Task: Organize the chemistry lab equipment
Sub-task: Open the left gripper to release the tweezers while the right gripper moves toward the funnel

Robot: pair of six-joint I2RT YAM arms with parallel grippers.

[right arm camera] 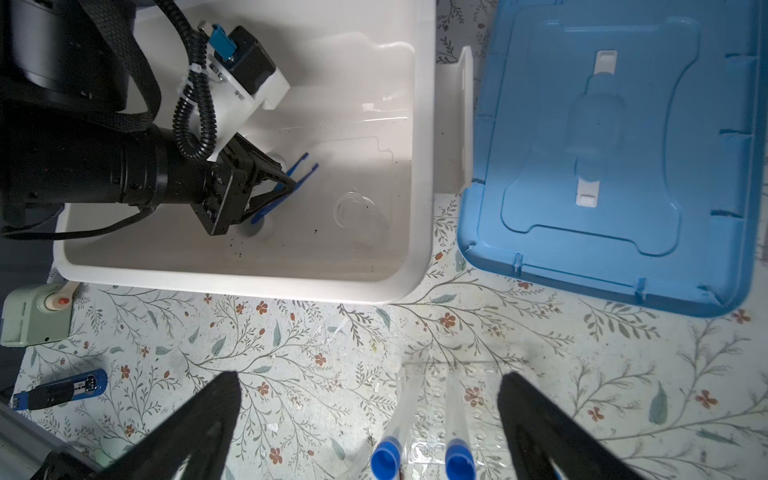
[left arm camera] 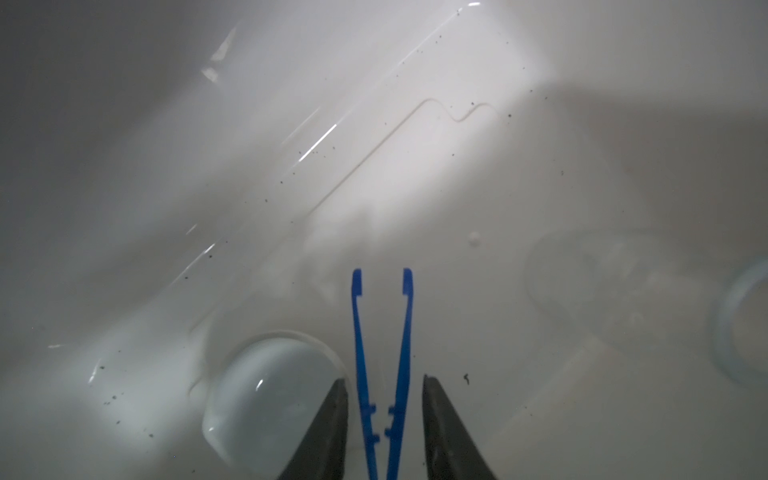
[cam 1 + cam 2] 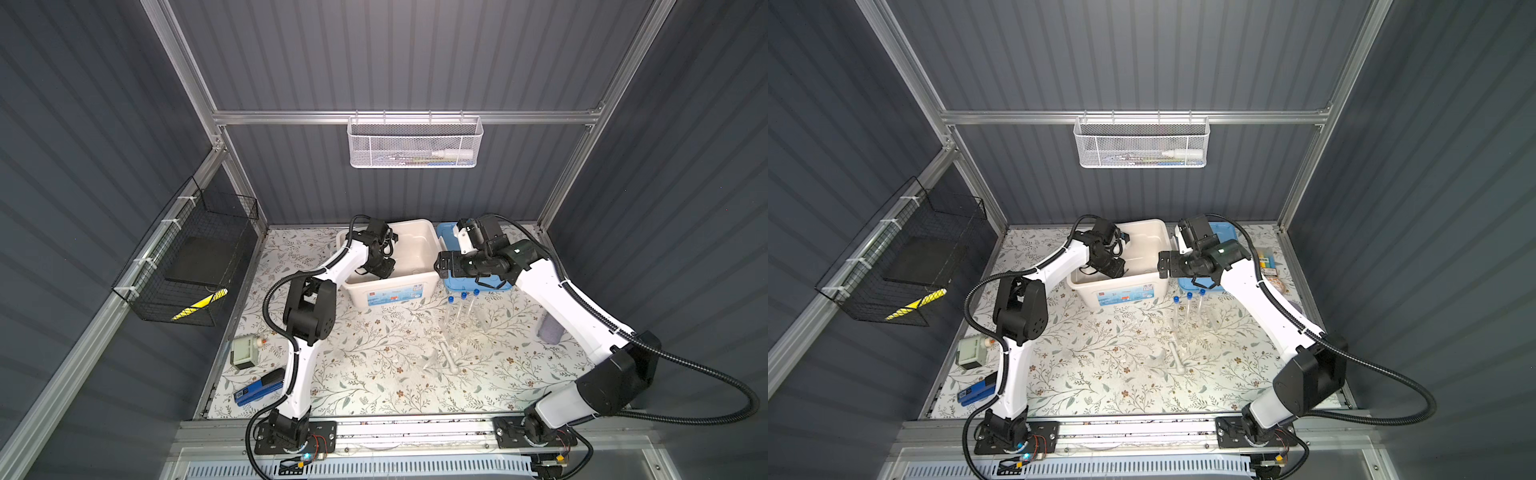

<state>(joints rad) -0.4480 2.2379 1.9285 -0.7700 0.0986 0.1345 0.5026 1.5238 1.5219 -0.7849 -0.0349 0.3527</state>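
The left gripper (image 2: 384,378) stands slightly parted, slim dark blue plastic tweezers (image 2: 357,282) between its jaws, seemingly unclamped; right gripper (image 1: 369,375) gapes wide, empty.

Blue stapler (image 3: 259,387) near a pale green box (image 3: 244,352) at the bench's (image 3: 374,374) left edge. Blue lid (image 1: 602,166) beside the white bin (image 1: 249,278). Mesh basket (image 3: 374,145) and wire basket (image 3: 226,208) hang on the walls.

My left arm (image 3: 307,382) and right arm (image 3: 552,291) are glossy white shells joined by chunky black motor housings. A black ribbed cable (image 3: 706,370) trails off each, cinched with white zip ties, and my fingers (image 1: 199,424) taper to dark wedges. The 2 black base plates (image 3: 326,432) carry thin red wiring.
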